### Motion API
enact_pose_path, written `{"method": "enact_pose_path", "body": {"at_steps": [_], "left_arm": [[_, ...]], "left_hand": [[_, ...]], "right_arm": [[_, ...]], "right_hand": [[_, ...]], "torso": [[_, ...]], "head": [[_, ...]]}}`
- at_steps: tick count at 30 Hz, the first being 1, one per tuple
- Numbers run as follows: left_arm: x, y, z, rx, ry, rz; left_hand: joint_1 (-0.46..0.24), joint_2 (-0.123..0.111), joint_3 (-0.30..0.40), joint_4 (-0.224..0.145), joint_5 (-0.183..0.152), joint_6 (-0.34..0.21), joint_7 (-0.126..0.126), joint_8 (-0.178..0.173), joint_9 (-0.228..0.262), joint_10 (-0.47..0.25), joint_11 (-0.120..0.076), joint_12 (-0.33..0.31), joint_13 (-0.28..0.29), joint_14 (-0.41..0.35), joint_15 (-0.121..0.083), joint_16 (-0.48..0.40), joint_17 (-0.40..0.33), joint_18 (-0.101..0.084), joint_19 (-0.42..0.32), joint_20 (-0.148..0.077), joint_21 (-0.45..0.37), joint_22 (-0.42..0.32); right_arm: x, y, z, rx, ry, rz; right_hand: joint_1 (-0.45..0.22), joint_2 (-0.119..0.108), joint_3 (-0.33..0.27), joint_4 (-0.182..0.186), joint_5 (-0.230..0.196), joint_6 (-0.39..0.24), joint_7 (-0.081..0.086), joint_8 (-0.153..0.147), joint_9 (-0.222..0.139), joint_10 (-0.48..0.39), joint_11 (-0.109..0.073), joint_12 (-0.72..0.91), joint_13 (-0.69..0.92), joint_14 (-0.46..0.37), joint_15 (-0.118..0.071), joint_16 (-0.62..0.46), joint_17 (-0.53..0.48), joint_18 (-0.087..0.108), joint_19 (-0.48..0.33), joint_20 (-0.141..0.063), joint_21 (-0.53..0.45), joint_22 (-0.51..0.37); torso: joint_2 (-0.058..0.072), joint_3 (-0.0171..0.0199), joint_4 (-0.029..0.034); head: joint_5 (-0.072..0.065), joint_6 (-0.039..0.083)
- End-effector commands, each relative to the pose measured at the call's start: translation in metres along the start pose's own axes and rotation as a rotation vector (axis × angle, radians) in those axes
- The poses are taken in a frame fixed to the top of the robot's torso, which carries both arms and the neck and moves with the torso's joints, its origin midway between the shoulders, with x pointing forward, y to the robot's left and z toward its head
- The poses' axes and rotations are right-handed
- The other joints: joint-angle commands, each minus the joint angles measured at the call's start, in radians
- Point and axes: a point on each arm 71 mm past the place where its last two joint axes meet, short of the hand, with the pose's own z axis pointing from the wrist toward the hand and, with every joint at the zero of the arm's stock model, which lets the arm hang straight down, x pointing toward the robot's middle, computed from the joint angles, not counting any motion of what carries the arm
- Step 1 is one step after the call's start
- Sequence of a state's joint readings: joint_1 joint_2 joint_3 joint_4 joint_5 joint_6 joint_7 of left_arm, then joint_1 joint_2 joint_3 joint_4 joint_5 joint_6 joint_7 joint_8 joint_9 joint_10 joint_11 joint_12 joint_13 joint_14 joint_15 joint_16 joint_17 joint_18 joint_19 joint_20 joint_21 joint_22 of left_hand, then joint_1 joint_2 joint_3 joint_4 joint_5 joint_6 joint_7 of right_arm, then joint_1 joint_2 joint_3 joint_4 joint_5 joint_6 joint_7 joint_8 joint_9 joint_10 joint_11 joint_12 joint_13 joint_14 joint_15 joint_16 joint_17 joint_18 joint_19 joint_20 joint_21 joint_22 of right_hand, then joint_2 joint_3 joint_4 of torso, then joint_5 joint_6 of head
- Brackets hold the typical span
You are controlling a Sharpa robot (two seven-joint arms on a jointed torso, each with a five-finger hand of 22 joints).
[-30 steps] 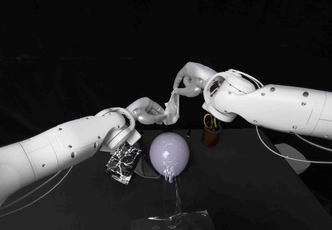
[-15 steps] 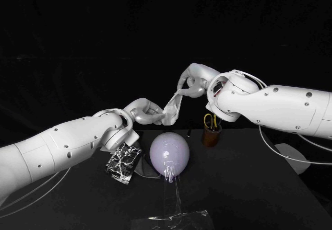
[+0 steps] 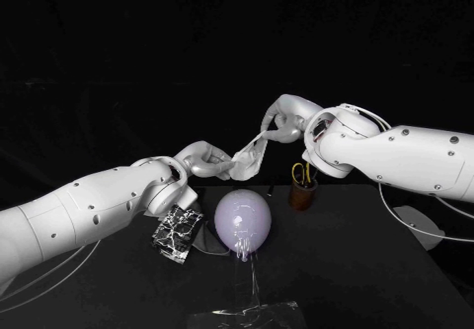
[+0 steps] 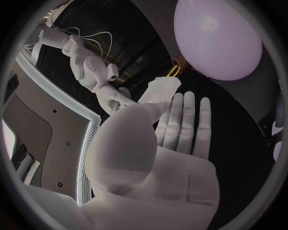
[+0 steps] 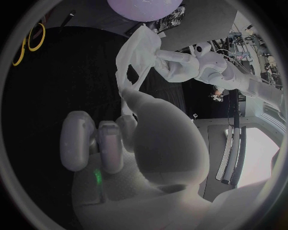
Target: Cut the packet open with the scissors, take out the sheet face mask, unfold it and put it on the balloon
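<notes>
A white sheet face mask hangs stretched in the air between my two hands, still partly folded. My left hand pinches its lower end and my right hand pinches its upper end, both raised above the table. Below them stands the pale lilac balloon, apart from the mask. The left wrist view shows my left hand with the mask at its fingertips and the balloon beyond. From the right wrist, the mask runs from my right hand towards the balloon.
The cut black-and-silver packet lies left of the balloon, under my left forearm. A brown cup with the yellow-handled scissors stands behind the balloon on the right. The balloon sits on a clear stand.
My right hand has moved to the right, away from the left hand, pulling the mask out longer and flatter. The left hand has barely shifted.
</notes>
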State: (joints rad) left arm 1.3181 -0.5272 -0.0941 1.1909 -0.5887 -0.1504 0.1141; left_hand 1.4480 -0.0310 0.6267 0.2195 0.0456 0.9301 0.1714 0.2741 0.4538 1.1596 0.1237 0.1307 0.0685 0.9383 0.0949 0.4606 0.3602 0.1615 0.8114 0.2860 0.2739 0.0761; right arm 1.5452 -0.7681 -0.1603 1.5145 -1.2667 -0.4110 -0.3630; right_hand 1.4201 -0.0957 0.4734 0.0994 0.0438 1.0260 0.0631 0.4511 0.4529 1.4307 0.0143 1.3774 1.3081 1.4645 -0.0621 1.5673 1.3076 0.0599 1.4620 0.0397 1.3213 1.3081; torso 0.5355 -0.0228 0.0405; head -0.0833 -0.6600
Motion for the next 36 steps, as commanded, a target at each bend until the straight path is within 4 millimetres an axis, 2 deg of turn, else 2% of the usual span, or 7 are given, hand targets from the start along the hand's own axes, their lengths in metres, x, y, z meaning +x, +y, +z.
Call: {"method": "enact_pose_path", "body": {"at_steps": [1, 17, 23, 25, 29, 34, 36], "left_arm": [[0.001, 0.0, 0.0, -0.001, 0.018, -0.067], [-0.001, 0.004, -0.001, -0.039, 0.034, -0.182], [0.001, 0.005, -0.002, -0.052, 0.058, -0.218], [0.003, 0.005, -0.002, -0.056, 0.072, -0.216], [0.007, 0.004, -0.002, -0.065, 0.111, -0.202], [0.01, 0.004, -0.002, -0.071, 0.134, -0.188], [0.01, 0.004, -0.002, -0.071, 0.137, -0.185]], "left_hand": [[0.002, 0.009, 0.001, 0.008, 0.002, -0.008, 0.0, 0.005, 0.001, -0.004, 0.005, -0.004, -0.001, 0.003, 0.004, -0.006, 0.001, 0.004, -0.006, 0.003, -0.001, -0.001], [-0.001, 0.012, 0.0, 0.011, 0.002, -0.01, 0.0, 0.005, 0.003, -0.003, 0.005, -0.006, 0.0, 0.002, 0.005, -0.008, 0.002, 0.003, -0.007, 0.003, -0.002, -0.001], [-0.001, -0.004, -0.007, 0.003, 0.002, -0.009, -0.006, 0.008, 0.006, 0.0, 0.003, -0.009, 0.0, -0.001, 0.005, -0.011, 0.004, 0.0, -0.012, 0.004, -0.006, -0.003], [0.009, -0.056, -0.028, -0.026, 0.002, -0.019, -0.008, 0.008, 0.009, -0.015, 0.005, -0.02, -0.002, -0.008, 0.006, -0.016, 0.004, -0.003, -0.016, 0.004, -0.009, -0.004], [0.011, -0.13, -0.059, -0.059, 0.0, -0.06, 0.004, -0.014, 0.002, -0.057, 0.027, -0.047, -0.005, -0.045, 0.025, -0.038, 0.001, -0.014, -0.035, 0.005, -0.022, -0.008], [-0.006, -0.182, -0.087, -0.066, 0.002, -0.097, 0.005, -0.039, -0.011, -0.079, 0.044, -0.059, -0.003, -0.076, 0.041, -0.056, -0.002, -0.028, -0.054, 0.005, -0.036, -0.01], [-0.009, -0.187, -0.091, -0.065, 0.003, -0.102, 0.004, -0.043, -0.014, -0.081, 0.046, -0.059, -0.002, -0.079, 0.043, -0.058, -0.002, -0.03, -0.056, 0.005, -0.038, -0.01]], "right_arm": [[0.0, 0.0, -0.002, -0.005, 0.005, -0.006], [0.004, -0.005, -0.01, -0.002, 0.016, 0.003], [0.004, -0.005, -0.011, -0.006, 0.0, 0.01], [0.003, -0.004, -0.011, -0.012, -0.01, 0.015], [0.003, -0.002, -0.011, -0.023, -0.027, 0.025], [0.003, 0.001, -0.011, -0.031, -0.037, 0.037], [0.003, 0.002, -0.011, -0.034, -0.038, 0.04]], "right_hand": [[-0.001, 0.008, 0.006, -0.002, 0.005, 0.007, 0.0, 0.006, 0.001, 0.051, -0.026, 0.003, 0.117, 0.106, -0.008, 0.003, 0.263, -0.017, 0.038, -0.001, 0.006, 0.206], [-0.002, 0.008, 0.008, -0.002, 0.005, 0.007, 0.0, 0.007, 0.001, 0.051, -0.026, 0.004, 0.118, 0.106, -0.008, 0.003, 0.263, -0.017, 0.038, -0.001, 0.008, 0.206], [-0.002, 0.008, 0.008, -0.002, 0.005, 0.007, 0.0, 0.007, 0.001, 0.051, -0.026, 0.004, 0.118, 0.106, -0.008, 0.003, 0.263, -0.017, 0.038, -0.001, 0.008, 0.206], [-0.002, 0.008, 0.008, -0.002, 0.005, 0.007, 0.0, 0.007, 0.001, 0.051, -0.026, 0.004, 0.118, 0.106, -0.008, 0.003, 0.263, -0.017, 0.038, -0.001, 0.008, 0.206], [-0.002, 0.008, 0.008, -0.002, 0.005, 0.007, 0.0, 0.007, 0.001, 0.051, -0.026, 0.004, 0.118, 0.106, -0.008, 0.003, 0.263, -0.017, 0.038, -0.001, 0.008, 0.206], [-0.003, 0.007, 0.01, -0.003, 0.005, 0.007, 0.0, 0.008, 0.001, 0.052, -0.026, 0.005, 0.119, 0.106, -0.008, 0.003, 0.263, -0.017, 0.039, -0.001, 0.01, 0.207], [-0.003, 0.007, 0.01, -0.003, 0.005, 0.007, 0.0, 0.008, 0.001, 0.052, -0.026, 0.005, 0.119, 0.106, -0.008, 0.003, 0.263, -0.017, 0.039, -0.001, 0.01, 0.207]], "torso": [[0.0, 0.0006, -0.0007], [0.0, -0.0004, -0.0005], [0.0, -0.0001, 0.0002], [0.0, -0.0002, 0.0002], [0.0, -0.0001, 0.0006], [0.001, -0.0002, 0.0001], [0.001, 0.0001, 0.0]], "head": [[0.0, 0.0], [0.002, 0.0], [0.001, 0.0], [0.001, 0.0], [0.0, 0.0], [0.0, -0.001], [-0.001, -0.001]]}}
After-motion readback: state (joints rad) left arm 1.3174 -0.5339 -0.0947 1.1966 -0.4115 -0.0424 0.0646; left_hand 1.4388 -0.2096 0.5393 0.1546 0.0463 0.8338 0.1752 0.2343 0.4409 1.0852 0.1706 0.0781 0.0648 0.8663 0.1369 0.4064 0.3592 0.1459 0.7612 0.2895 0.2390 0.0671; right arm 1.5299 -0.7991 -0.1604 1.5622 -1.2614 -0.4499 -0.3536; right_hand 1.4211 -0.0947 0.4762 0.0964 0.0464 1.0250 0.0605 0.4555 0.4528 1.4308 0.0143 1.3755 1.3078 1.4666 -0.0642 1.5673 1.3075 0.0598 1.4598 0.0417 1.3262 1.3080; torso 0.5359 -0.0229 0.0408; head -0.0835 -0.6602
